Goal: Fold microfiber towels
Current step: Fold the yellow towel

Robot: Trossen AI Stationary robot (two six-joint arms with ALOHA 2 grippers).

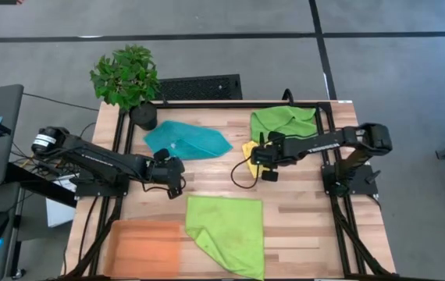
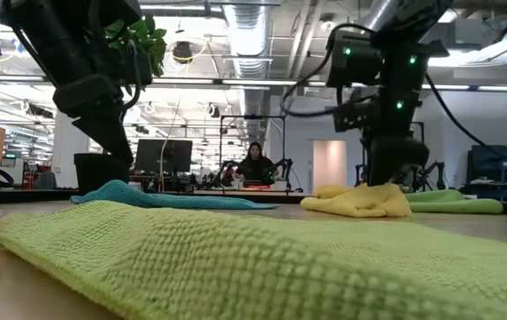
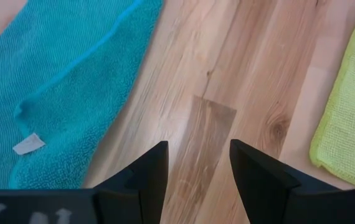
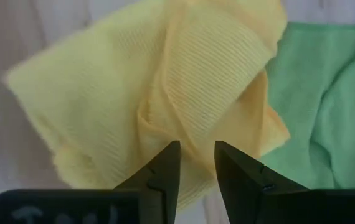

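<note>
Yellow towel just beyond right jaws

I count four towels on my counter: two lime green ones, one near the front edge and one at the back right, one teal towel, and one yellow towel. There is one orange tray, one potted plant, and I have two arms.

I see even, bright overhead light, soft shadows on the counter. Low view: near lime towel blurred, ceiling lights glaring. Right wrist view soft, yellow towel out of focus.
</note>
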